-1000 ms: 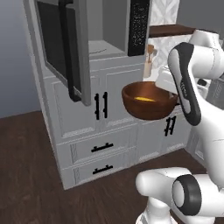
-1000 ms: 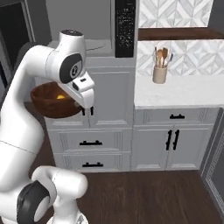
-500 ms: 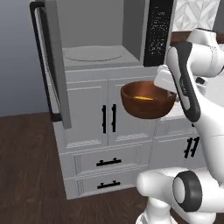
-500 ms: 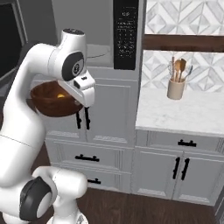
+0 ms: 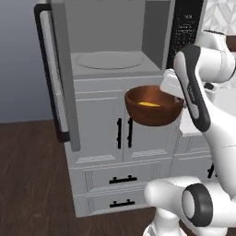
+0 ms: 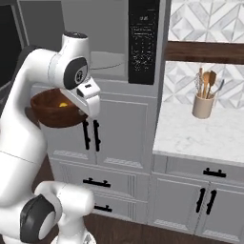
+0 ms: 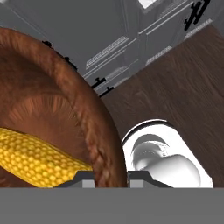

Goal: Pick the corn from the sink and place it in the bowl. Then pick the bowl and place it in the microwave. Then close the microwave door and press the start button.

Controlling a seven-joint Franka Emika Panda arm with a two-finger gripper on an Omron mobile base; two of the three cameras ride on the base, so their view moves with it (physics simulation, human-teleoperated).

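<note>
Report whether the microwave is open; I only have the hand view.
Observer: Open. The door stands swung out to the left of the cavity.
Operator: Check the turntable.
Observer: The turntable is bare.
Operator: Give me the bowl's height against it.
Observer: The bowl, with the corn inside, hangs in front of the cabinet doors and looks lower than the cavity floor.
</note>
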